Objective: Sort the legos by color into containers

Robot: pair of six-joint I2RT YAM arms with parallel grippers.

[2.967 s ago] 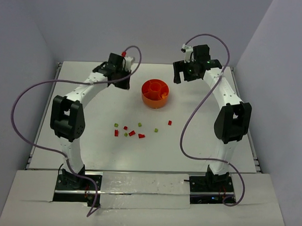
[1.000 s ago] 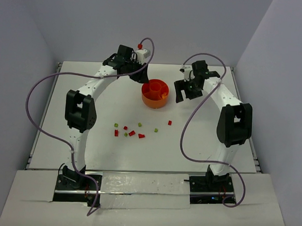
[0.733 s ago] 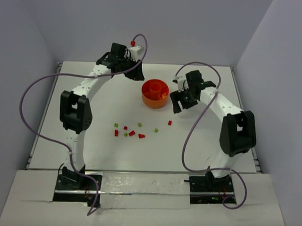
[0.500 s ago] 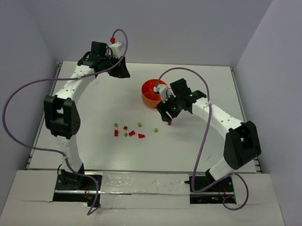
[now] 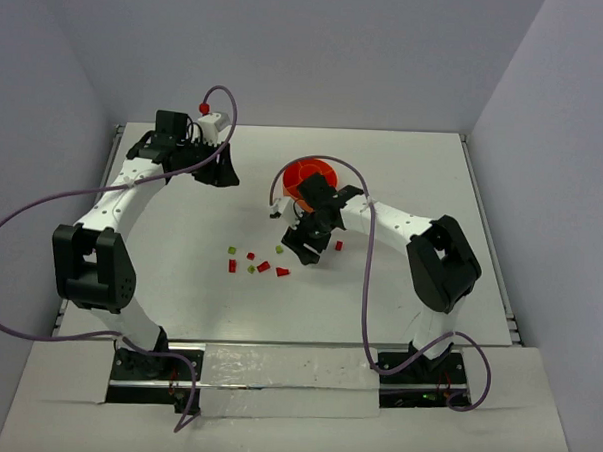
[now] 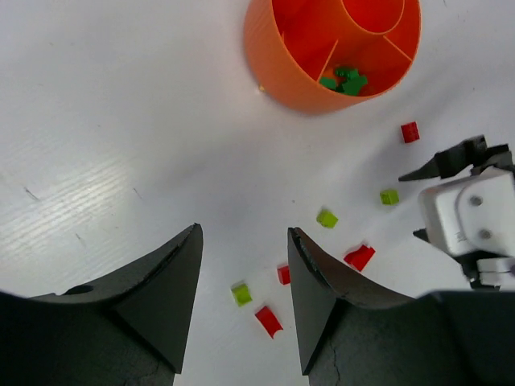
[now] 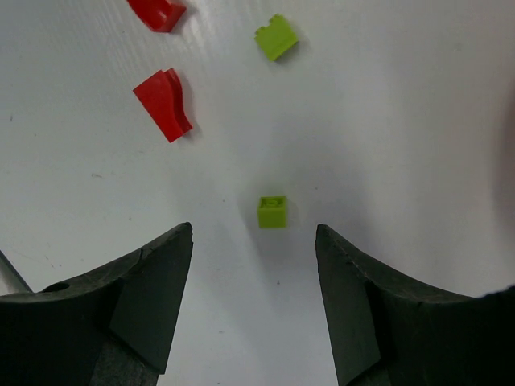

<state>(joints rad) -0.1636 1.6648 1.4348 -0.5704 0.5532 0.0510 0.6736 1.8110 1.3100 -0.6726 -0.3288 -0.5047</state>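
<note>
Top external: orange bowl sits mid-surface toward the far side, with the right arm crossing its near edge. Loose legos, red and lime, are scattered on the white surface nearer the arm bases, apart from the bowl. One red brick lies right of the cluster, just beside the right gripper, which is over the cluster's right end. Far-left of the bowl is the left gripper, well apart from the bricks.

Right wrist: right gripper has its jaws apart, nothing held. A lime brick lies flat on the surface in line with the gap, just ahead of the fingertips and touching neither. Further out are a second lime brick and two red pieces.

Left wrist: left gripper has its jaws apart and empty, lime and red bricks on the surface showing through the gap. Dividers and central cup of the bowl are visible. Dark green legos are piled in the compartment on the side facing the loose bricks. Red and lime bricks lie between the bowl and this gripper. The right gripper's white-and-black body shows at the right edge.
</note>
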